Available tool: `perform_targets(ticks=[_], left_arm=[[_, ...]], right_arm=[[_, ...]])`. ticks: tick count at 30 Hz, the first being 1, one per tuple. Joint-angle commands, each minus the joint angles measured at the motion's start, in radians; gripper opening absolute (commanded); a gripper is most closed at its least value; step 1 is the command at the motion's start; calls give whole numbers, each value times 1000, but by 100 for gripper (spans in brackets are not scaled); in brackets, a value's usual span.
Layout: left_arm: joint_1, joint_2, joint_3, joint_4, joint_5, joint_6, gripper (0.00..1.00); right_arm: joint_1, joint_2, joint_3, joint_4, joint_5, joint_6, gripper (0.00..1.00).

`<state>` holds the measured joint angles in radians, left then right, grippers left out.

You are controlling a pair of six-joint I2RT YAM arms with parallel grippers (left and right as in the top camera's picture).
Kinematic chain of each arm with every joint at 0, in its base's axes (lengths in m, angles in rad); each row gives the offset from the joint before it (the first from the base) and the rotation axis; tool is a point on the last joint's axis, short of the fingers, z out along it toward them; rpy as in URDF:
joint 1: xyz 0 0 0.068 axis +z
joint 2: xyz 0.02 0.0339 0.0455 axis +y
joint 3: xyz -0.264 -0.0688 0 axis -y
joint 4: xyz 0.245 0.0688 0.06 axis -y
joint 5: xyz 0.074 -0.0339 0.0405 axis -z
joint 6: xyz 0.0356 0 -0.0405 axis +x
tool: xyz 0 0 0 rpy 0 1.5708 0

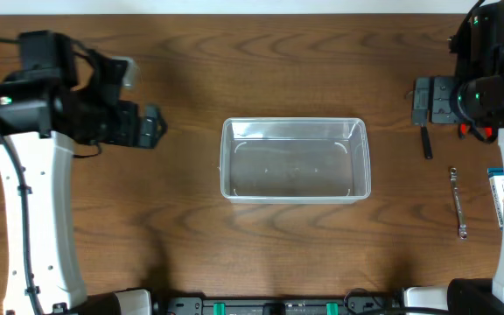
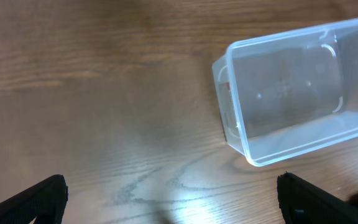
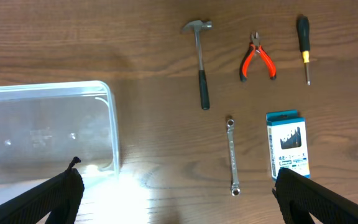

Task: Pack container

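Left gripper [image 2: 171,182] and right gripper [image 3: 179,171] gape wide, both empty: packing not begun.
The container [image 1: 296,162] sits empty at mid-table; hammer [image 3: 201,62], pliers [image 3: 257,62], screwdriver [image 3: 303,46] and wrench [image 3: 232,155] lie outside it.

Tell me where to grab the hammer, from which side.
Take the hammer by the upper part of its handle, from straight above. It lies flat, nothing touching it, so jaws can close across the thin shaft near the heavy head.
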<state>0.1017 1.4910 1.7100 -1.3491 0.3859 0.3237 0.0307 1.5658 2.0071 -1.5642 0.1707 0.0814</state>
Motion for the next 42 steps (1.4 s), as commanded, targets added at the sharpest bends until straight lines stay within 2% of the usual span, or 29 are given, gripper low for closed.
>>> perform_targets(ticks=[1, 12, 16, 21, 22, 23, 24, 25, 26, 30, 37, 42], left_arm=[[-51, -37, 6, 11, -90, -12, 98], [-69, -62, 6, 19, -95, -19, 98], [-69, -63, 6, -17, -96, -18, 98], [-69, -63, 6, -27, -95, -19, 98], [-69, -62, 6, -27, -95, -19, 98], [-69, -62, 6, -26, -96, -19, 98], [-69, -62, 6, -23, -96, -19, 98], [-69, -61, 6, -19, -96, -18, 98], [-69, -61, 6, -14, -97, -18, 98], [-68, -60, 6, 5, -117, -18, 98], [-68, -60, 6, 8, -148, -19, 98], [-68, -60, 6, 11, -148, -19, 98]], right_arm=[[-6, 3, -8, -1, 20, -7, 99], [-5, 5, -8, -7, -21, -16, 99], [-4, 7, -8, -49, -134, -88, 99], [-3, 8, -9, -114, -261, -87, 99], [-3, 10, -9, -126, -283, -88, 96], [-3, 11, -10, -134, -301, -87, 83], [-2, 11, -19, -134, -317, -86, 70], [2, 10, -30, -134, -347, -86, 45], [6, 11, -39, -134, -373, -86, 33], [43, 11, -113, -134, -442, -68, 3], [189, 10, -338, -134, -440, 12, 1], [329, 9, -423, -134, -430, 87, 1]])
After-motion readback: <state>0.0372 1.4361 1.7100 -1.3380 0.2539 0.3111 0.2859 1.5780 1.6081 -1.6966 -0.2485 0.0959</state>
